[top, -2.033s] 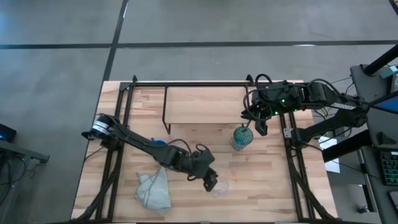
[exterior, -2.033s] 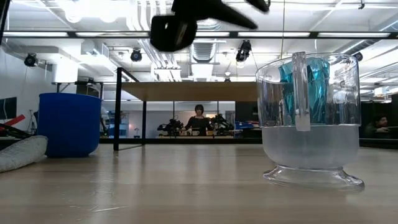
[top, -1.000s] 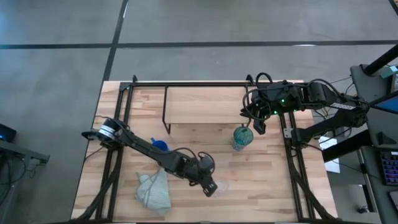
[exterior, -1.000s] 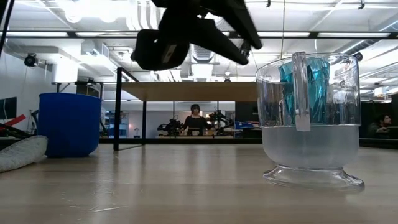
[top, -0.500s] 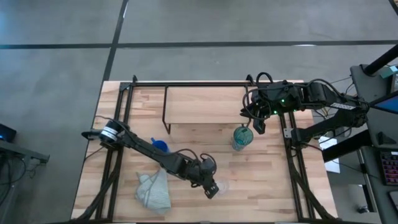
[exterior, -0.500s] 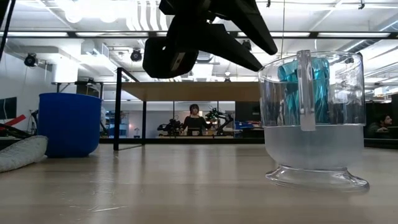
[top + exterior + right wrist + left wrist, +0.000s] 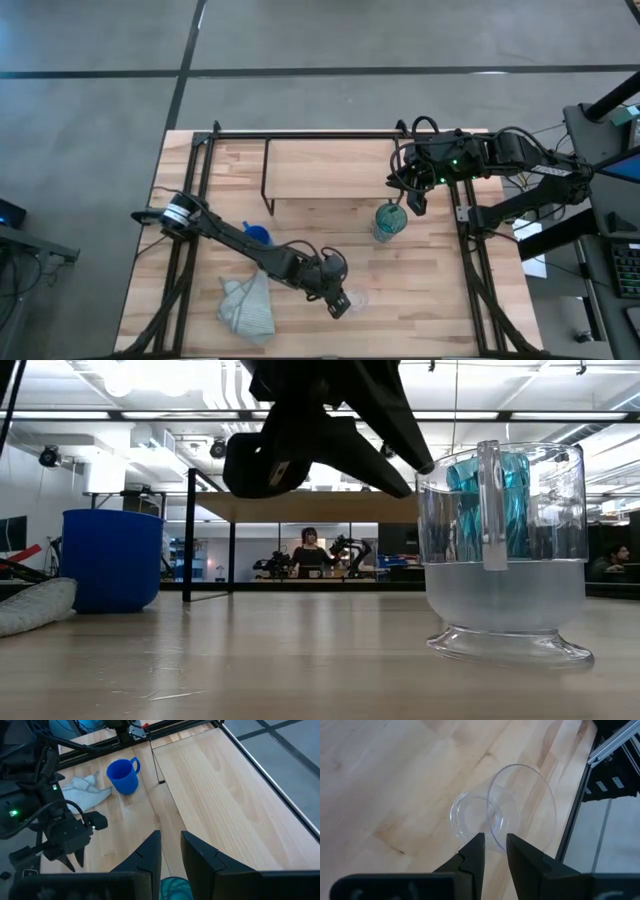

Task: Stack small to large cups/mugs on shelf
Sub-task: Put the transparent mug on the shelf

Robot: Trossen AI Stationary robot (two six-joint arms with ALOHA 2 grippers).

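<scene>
The small clear glass cup (image 7: 352, 299) stands on its foot near the table's front edge and looms large in the low view (image 7: 505, 550). My left gripper (image 7: 342, 303) is open at its left rim. In the left wrist view (image 7: 495, 842) one finger stands inside the cup (image 7: 475, 817) and one outside. The teal cup (image 7: 388, 222) stands upright right of centre. My right gripper (image 7: 417, 205) hangs open just beyond it, touching nothing. The blue mug (image 7: 258, 234) stands left of centre. The shelf (image 7: 330, 170) stands at the back, with nothing on its top. My left gripper comes slanting down from the table's left, its fingers (image 7: 425, 464) on either side of the glass cup's left wall near the rim (image 7: 492, 832). Whether a finger touches the wall I cannot tell. The cup stands upright on the table.
A pale grey-green cloth (image 7: 248, 305) lies crumpled at the front left, beside my left arm. Black frame rails run along the table's left, right and far edges. The right wrist view shows the shelf's wooden top (image 7: 220, 785), the mug (image 7: 123, 776) and the cloth (image 7: 82, 790).
My left gripper has gone down and toward the table's front, to the glass cup's rim. Its fingers now stand astride the cup's left wall. The cup has slid a little toward the table's right and stays upright.
</scene>
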